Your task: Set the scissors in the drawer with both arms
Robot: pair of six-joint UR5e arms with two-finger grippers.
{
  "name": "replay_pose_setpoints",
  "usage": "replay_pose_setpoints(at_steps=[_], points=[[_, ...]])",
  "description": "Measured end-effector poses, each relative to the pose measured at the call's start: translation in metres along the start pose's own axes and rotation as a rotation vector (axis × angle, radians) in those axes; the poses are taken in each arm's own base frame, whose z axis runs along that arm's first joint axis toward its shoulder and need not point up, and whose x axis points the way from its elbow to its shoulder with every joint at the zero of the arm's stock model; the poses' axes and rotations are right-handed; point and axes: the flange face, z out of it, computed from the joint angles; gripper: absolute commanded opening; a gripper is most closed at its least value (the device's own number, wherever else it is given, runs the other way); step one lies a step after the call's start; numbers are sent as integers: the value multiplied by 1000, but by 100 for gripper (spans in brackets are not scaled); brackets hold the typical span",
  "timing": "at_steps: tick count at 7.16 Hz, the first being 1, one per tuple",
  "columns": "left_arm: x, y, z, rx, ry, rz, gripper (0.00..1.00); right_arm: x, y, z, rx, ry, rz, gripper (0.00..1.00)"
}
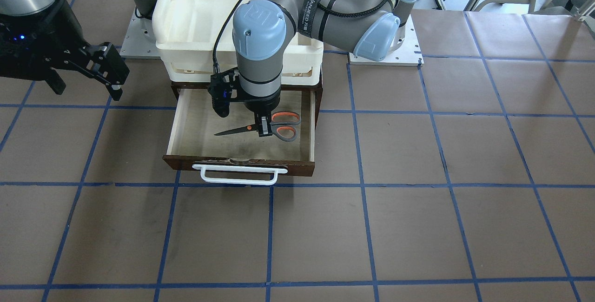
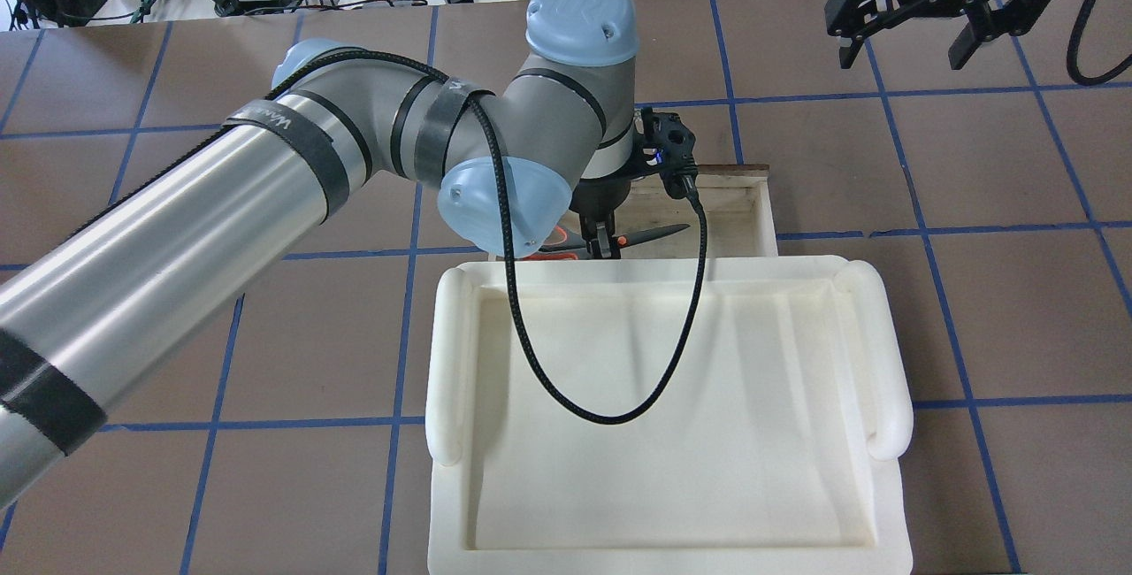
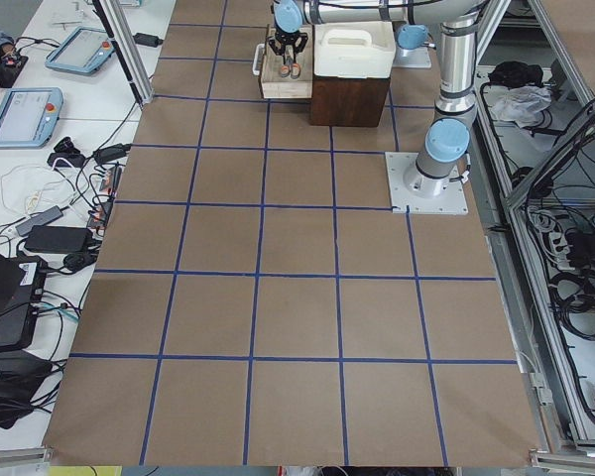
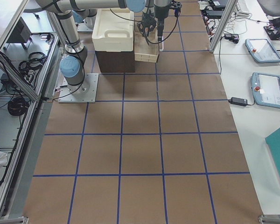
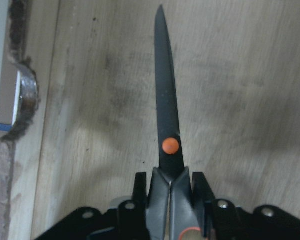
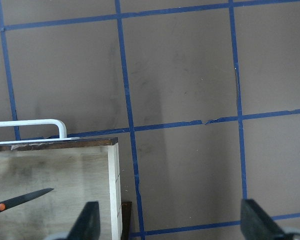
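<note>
Seen from the front, the right gripper (image 1: 88, 89) hangs over the table (image 1: 441, 153) at far left, well apart from the drawer (image 1: 297, 168), its fingers spread wide with nothing between them. The drawer stands pulled out from under a cream tray (image 1: 200, 55), its white handle (image 1: 239, 181) toward the camera. Inside, over the pale plywood floor, the scissors (image 1: 239, 129) lie level, closed blades pointing left and orange-lined handles to the right. Whether they touch the floor I cannot tell. The left gripper (image 1: 264, 128) comes straight down and is clamped on them just behind the orange pivot dot. Further right, the left arm (image 1: 334, 18) wears a black strap (image 1: 311, 9) with white lettering that begins "WANJEED"; the rest is unreadable. Its blue cap shows a raised "R".
</note>
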Motion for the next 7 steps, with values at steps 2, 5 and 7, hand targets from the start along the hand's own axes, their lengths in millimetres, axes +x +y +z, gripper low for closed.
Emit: replay_pose_setpoints(at_steps=[2,5,7], points=[[-1,-6,10,0,-2,3,0,-4,3,2,-19,-10,-45,100],[2,-10,20,-6,8,9,18,-8,5,4,-38,-38,-52,100],[8,-18,22,50,51,15,49,-8,6,5,-45,-39,-52,100]])
